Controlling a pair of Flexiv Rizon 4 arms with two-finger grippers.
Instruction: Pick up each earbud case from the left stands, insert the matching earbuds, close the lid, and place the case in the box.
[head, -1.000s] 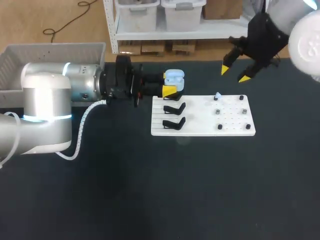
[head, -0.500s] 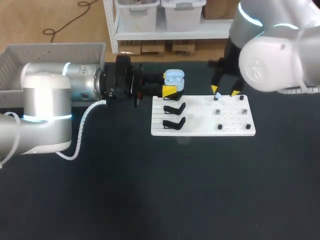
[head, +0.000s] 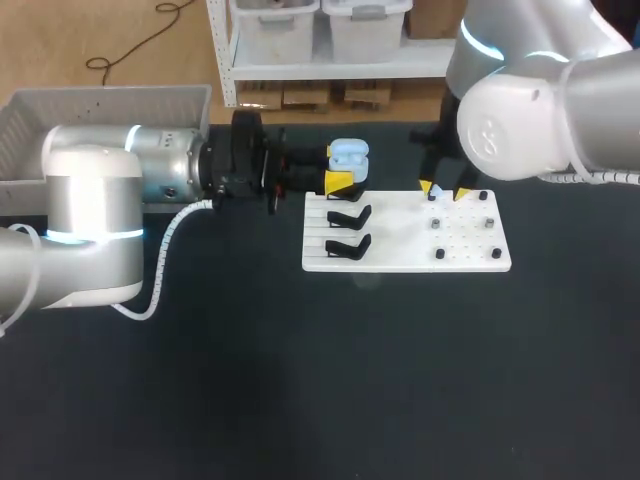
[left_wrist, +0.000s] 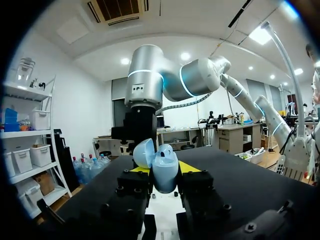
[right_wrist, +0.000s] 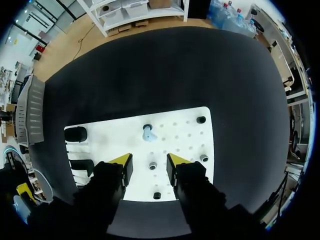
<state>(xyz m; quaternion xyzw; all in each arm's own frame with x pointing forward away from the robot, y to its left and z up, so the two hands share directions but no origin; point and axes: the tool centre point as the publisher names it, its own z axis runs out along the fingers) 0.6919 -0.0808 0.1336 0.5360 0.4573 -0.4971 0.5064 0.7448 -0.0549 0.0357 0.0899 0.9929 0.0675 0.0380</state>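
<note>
My left gripper (head: 341, 176) is shut on a light blue earbud case (head: 348, 154), held just behind the white board's (head: 405, 255) back left corner. The left wrist view shows the case (left_wrist: 165, 172) upright between the yellow tips with its lid tilted open. My right gripper (head: 444, 190) stands open over the board's back edge, close above a light blue earbud (head: 435, 189). In the right wrist view the earbud (right_wrist: 148, 133) sits on a peg just ahead of the open gripper (right_wrist: 148, 162). Two black stands (head: 347, 230) on the board's left side are bare.
Small dark pegs (right_wrist: 201, 120) dot the right half of the board (right_wrist: 180, 135). A grey box (head: 100, 110) stands at the table's back left, behind my left arm. Dark table mat (head: 400, 380) stretches in front of the board.
My right arm has swung in from the back right and come down over the board's back edge, above the earbud, with its fingers drawing closer together. The left arm has kept still.
</note>
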